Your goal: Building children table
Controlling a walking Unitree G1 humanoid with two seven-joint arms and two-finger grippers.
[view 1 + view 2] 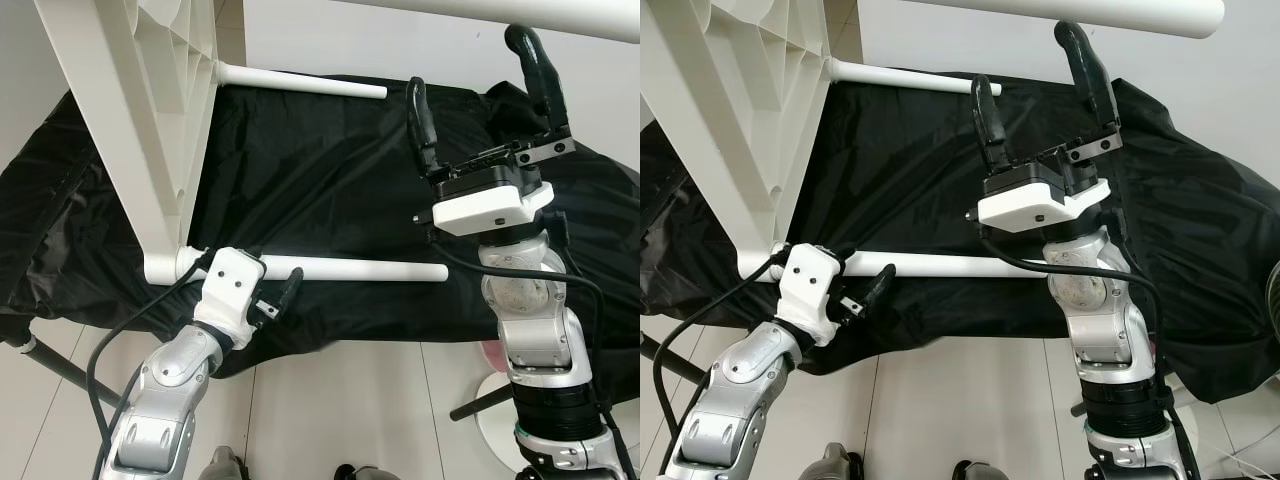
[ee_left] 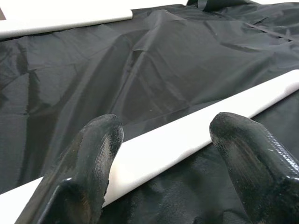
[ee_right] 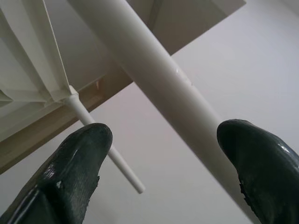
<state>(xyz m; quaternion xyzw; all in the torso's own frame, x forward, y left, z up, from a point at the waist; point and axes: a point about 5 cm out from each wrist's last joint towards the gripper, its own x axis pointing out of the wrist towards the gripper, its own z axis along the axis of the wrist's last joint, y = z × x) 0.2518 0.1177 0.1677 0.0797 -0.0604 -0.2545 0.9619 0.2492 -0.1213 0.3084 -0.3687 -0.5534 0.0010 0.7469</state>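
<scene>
A wrinkled black fabric sheet (image 1: 330,170) covers the surface under the work, probably to protect the parts from scuffing. On it the white plastic child's tabletop (image 1: 140,120) stands tipped on its edge with its ribbed underside facing right, which puts the leg sockets within reach. Four white round plastic legs already project from it: an upper leg (image 1: 1110,10) crossing overhead, another beyond it, a far leg (image 1: 300,83) just above the sheet, and a near leg (image 1: 350,270) running sideways from the bottom corner.

The right pincer (image 1: 480,110) is raised with its two black fingers spread wide and pointing up; in its wrist view the upper leg passes between the fingertips without being clamped, so I judge it is lined up to steady or turn that leg.

The left pincer (image 2: 163,140), low by the bottom corner, is also wide, its fingers straddling the near leg close to the socket but not closed on it.

No containers are present.
</scene>
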